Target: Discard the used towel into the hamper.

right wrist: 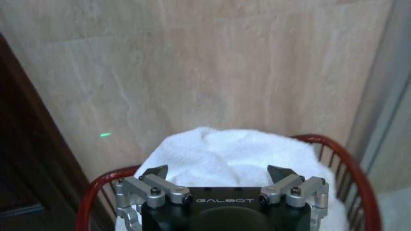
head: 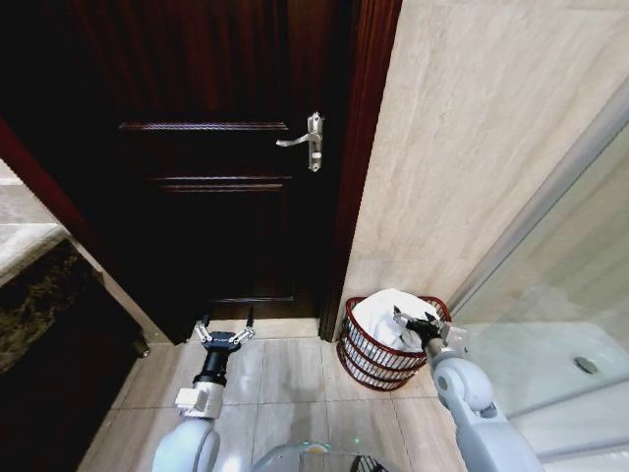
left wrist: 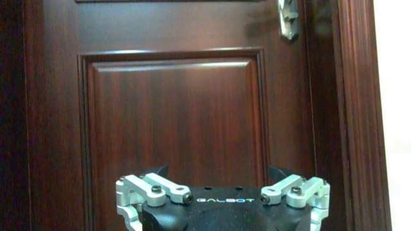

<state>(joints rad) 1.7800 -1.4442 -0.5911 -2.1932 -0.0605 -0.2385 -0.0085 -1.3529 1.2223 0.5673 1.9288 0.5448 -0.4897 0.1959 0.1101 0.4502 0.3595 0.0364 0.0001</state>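
The white towel [head: 388, 315] lies bunched inside the round reddish-brown wire hamper [head: 369, 359], which stands on the floor against the beige wall. My right gripper [head: 417, 322] hovers just over the hamper's near right rim, open, with nothing between its fingers. The right wrist view has the towel [right wrist: 224, 149] heaped beyond the open fingertips and the hamper rim [right wrist: 350, 166] curving around it. Low at the left, my left gripper [head: 225, 326] is open and empty, pointing at the dark door. The left wrist view has that gripper [left wrist: 218, 172] facing the door panel.
A dark wooden door [head: 216, 157] with a silver lever handle [head: 307, 141] fills the back. The door frame [head: 359, 167] stands just left of the hamper. A glass shower partition [head: 550, 295] lies to the right, a dark stone counter [head: 39, 295] to the left.
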